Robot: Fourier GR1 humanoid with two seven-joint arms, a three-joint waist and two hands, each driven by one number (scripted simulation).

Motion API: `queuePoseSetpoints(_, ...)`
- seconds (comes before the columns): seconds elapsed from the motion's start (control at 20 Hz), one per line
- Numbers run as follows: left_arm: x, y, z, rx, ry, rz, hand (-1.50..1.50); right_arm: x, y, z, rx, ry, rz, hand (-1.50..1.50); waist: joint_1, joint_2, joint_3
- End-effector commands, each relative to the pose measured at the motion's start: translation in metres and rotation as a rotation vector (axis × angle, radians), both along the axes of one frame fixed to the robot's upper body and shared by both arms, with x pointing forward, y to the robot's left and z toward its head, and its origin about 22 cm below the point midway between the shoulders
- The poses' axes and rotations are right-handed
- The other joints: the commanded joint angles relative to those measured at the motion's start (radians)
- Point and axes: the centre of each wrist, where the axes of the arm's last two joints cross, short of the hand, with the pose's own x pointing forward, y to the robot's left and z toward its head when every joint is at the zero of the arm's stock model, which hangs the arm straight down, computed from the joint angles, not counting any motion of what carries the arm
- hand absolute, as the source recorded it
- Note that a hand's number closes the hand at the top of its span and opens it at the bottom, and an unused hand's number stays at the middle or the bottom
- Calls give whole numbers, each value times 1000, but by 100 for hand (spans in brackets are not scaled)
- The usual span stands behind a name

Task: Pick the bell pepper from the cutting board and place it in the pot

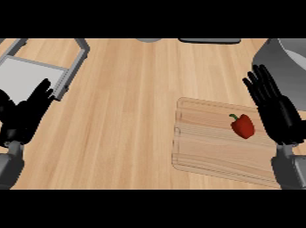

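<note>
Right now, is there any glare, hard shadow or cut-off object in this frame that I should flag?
Head view: light is even, no glare on the wooden counter; the red pepper on the cutting board casts hardly any shadow. The grey pot is cut by the right edge, and the right hand overlaps it. The left hand rests open at the left.

A wooden counter (129, 111) is carrying a cutting board (208, 151) near its right edge, a pot (300, 75) at the far right, and a tray (24, 73) at the far left.
</note>
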Motion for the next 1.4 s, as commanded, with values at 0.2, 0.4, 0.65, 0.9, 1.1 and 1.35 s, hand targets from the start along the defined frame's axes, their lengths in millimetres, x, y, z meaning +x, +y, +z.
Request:
queuePoseSetpoints(0.2, -11, -57, -27, -23, -17, -234, 0, -5, -18, -15, -462, 125, 354, 150, 0, 9, 25)
queuePoseSetpoints(0.4, -21, -65, -41, -49, 41, -266, 0, 2, -52, 23, -658, -298, -123, -150, -39, 1, 30)
queuePoseSetpoints(0.65, -36, -74, -62, -45, 30, -292, 0, -26, -45, -30, -376, -520, -132, -150, -24, 5, 28)
queuePoseSetpoints(0.9, -42, -78, -53, -57, 36, -313, 0, -32, -74, 22, -538, -408, 8, -150, -20, 0, 26)
queuePoseSetpoints(1.1, -36, -83, -67, -44, 41, -292, 0, -36, -68, 51, -693, -186, 36, -150, -29, -1, 23)
queuePoseSetpoints(1.35, -27, -95, -52, -45, 41, -303, 0, -10, -59, 64, -627, -23, 77, -150, -12, 3, 26)
